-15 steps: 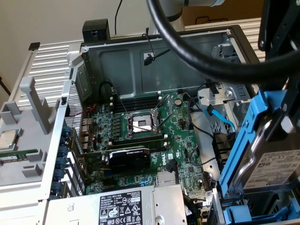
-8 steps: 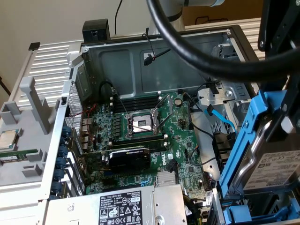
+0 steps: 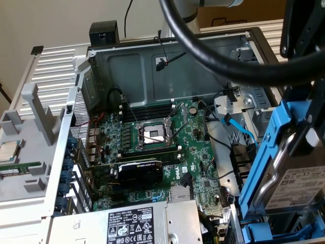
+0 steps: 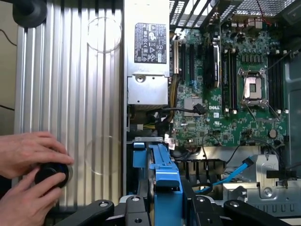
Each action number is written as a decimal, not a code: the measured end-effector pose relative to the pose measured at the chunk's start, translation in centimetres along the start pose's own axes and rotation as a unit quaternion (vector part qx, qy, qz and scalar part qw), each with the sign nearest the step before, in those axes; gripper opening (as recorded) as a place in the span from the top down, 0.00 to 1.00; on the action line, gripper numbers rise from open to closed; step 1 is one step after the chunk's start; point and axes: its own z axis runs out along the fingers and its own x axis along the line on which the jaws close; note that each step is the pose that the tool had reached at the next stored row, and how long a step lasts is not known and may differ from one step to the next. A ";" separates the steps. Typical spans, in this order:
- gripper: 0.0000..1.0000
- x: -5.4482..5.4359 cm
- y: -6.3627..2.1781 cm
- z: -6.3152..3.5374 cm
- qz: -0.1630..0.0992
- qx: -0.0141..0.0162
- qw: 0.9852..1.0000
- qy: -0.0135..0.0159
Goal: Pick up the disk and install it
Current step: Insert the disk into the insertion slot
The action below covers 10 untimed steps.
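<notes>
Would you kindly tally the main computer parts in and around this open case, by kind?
disk in blue carrier: 1
power supply: 1
graphics card: 1
CPU socket: 1
loose CPU chip: 1
blue data cable: 1
Total: 6

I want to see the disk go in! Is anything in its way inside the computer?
The gripper holds the disk by its blue frame at the side of the open computer case. A loose blue cable and black wires lie close beside it and might snag. Its slot is hidden, so I cannot be sure.
</notes>
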 end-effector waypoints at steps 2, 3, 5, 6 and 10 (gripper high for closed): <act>0.64 0.0 0.00 0.00 0.000 0.000 1.000 0.000; 0.64 -0.1 0.00 0.00 0.000 0.000 1.000 0.000; 0.64 -0.2 0.01 0.02 0.000 0.000 1.000 0.000; 0.64 -0.3 0.00 0.03 0.000 0.000 1.000 0.000; 0.64 -0.3 0.00 0.05 0.000 0.000 1.000 0.000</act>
